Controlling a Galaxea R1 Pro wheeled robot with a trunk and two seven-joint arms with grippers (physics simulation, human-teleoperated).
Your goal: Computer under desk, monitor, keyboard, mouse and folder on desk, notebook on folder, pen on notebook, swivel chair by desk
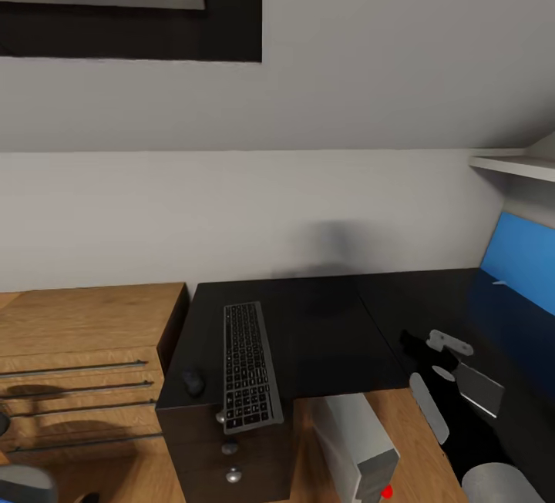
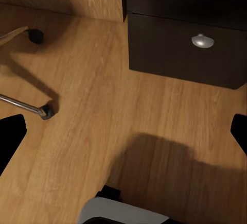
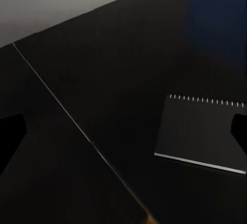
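Right now my right tool [image 3: 123, 131] hangs wide open, empty, over the desk [image 1: 324, 326] nr the notebook [image 3: 203, 134]; left tool [image 2: 123, 131] open too; next: close in on notebook's edge.

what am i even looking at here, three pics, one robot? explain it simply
It is a simulated two-armed robot in a bedroom. The big picture is from its head, looking down at a black desk holding a keyboard and mouse, with a grey computer on the floor. The other two come from cameras at each wrist. The left one looks at wooden floor and chair legs. The right gripper hovers open over a dark notebook. Nothing is held.
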